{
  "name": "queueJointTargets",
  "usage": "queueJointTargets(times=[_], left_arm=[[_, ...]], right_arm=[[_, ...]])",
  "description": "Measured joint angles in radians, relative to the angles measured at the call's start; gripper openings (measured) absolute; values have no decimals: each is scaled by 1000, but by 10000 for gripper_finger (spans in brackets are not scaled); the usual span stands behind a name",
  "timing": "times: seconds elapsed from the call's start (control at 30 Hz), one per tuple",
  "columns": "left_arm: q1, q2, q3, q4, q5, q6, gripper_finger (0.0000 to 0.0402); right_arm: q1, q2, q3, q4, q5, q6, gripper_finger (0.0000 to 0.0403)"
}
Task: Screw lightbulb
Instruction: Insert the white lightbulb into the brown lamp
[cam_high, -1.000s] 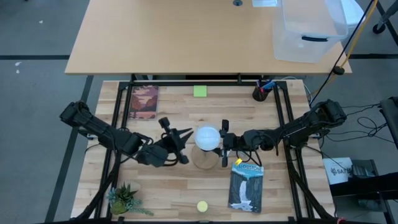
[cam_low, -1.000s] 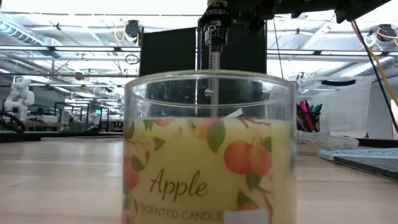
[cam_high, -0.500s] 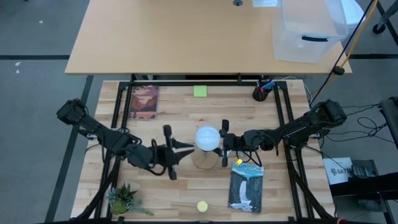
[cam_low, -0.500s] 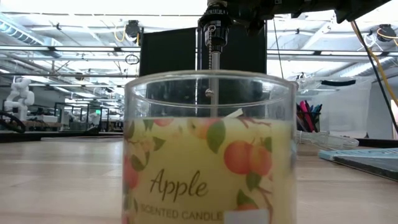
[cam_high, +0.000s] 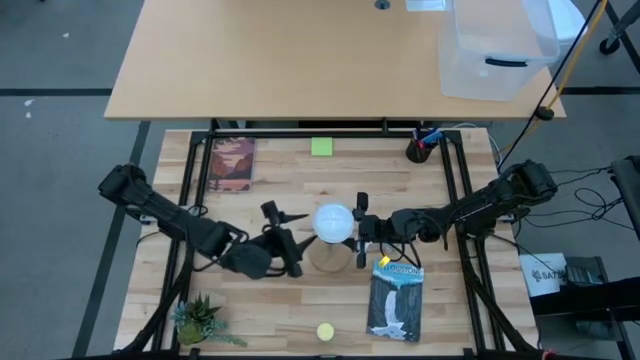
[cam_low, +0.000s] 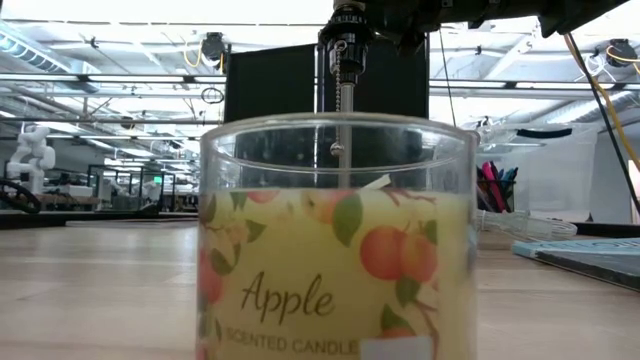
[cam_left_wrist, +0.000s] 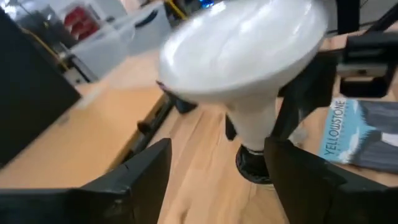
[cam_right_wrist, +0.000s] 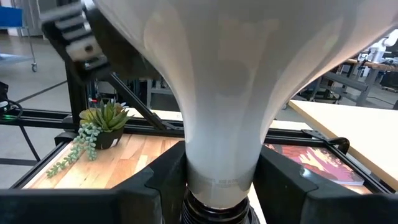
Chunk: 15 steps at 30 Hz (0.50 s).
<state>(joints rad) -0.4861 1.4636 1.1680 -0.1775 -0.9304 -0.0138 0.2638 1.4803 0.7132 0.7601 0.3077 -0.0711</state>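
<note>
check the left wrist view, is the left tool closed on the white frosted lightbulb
No: the left tool is open, its fingers apart from the white frosted lightbulb.

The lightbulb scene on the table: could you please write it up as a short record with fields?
lightbulb: upright, screw neck down in the black socket of the wooden base
right gripper: shut on the lightbulb's neck
left gripper: open beside the lightbulb, not touching
book: flat, by the right gripper
candle jar: fills the low view
</note>
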Motion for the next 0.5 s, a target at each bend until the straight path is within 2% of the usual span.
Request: queueJointTargets(times=[0.3, 0.5], left_arm=[[49, 3, -64, 176, 178, -33, 263], [72, 3, -68, 195, 225, -40, 264]], right_arm=[[0, 0, 0, -1, 1, 3, 160], [0, 0, 0, -1, 1, 5, 160]])
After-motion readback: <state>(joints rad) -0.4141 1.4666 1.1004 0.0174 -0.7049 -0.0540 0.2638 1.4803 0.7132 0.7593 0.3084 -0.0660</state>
